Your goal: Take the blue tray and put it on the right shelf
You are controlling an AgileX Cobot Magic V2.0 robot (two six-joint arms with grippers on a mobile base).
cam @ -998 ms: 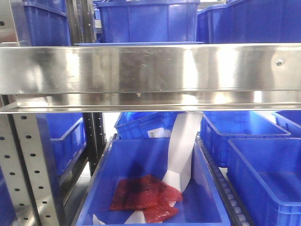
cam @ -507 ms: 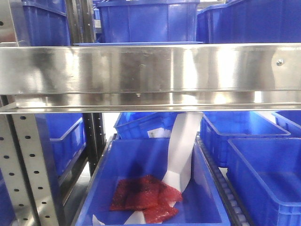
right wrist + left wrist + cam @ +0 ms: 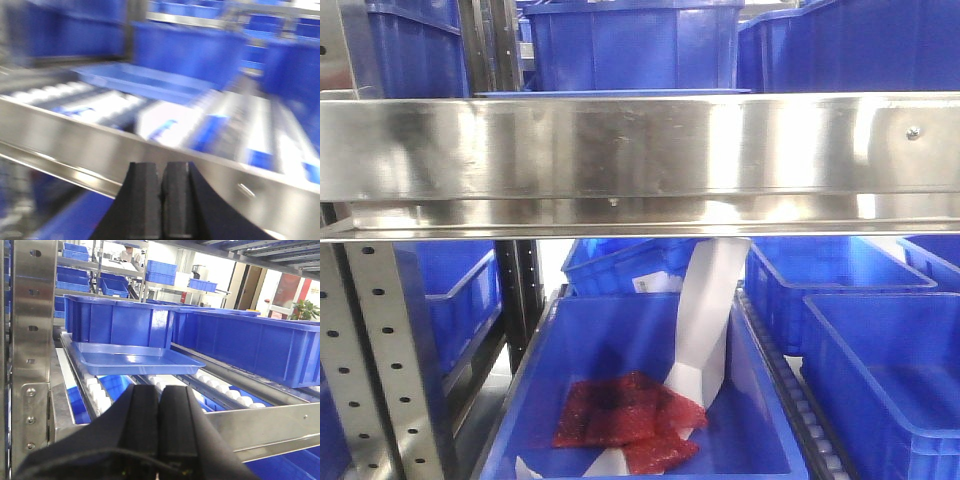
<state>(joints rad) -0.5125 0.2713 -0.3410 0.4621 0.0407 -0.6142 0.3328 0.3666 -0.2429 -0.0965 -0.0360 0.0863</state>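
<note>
The shallow light-blue plastic tray (image 3: pixel 137 358) rests on the white rollers of the steel rack shelf (image 3: pixel 260 426), against a deep dark-blue bin (image 3: pixel 117 320). The left gripper (image 3: pixel 160 427) and right gripper (image 3: pixel 161 207) are both closed and empty; the tray has yet to be grabbed and placed on the right shelf.

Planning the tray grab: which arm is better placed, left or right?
Left, probably. The left end effector, shut, faces the blue tray squarely across the rollers. The right end effector, also shut, sees the tray off to its left, in a blurred view.
</note>
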